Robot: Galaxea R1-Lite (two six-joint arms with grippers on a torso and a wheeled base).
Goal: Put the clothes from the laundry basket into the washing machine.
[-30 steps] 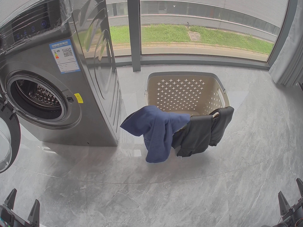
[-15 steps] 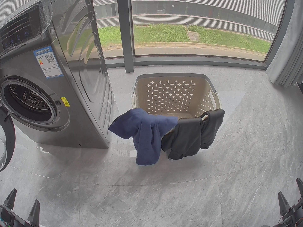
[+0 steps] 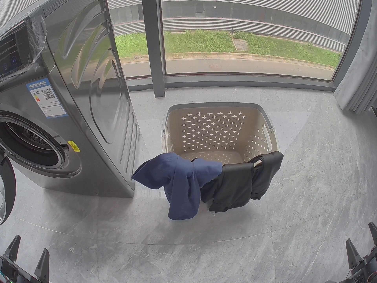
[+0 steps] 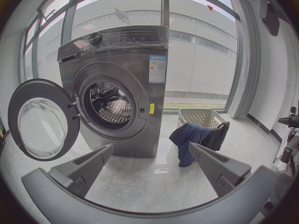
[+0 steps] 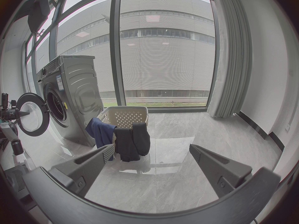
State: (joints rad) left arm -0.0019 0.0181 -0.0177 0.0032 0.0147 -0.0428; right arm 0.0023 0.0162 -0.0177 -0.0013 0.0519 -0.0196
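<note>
Blue garment [image 3: 178, 181] and dark garment [image 3: 235, 182], perhaps a jacket, hang over the basket [image 3: 216, 128] near rim, beside the washer [image 3: 92, 99], its door [image 4: 43, 119] open. Left pincer [image 3: 30, 245] and right pincer [image 3: 360, 234] gape empty.

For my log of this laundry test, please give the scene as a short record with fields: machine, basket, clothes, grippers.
washing machine: grey front loader, to the robot's left
door: swung wide open
drum: no clothes seen inside
laundry basket: beige, on the floor beside the machine
blue garment: draped over the basket's near rim, on the machine's side
black garment: draped over the same rim, next to the blue one
left gripper: open, holding nothing
right gripper: open, holding nothing
</note>
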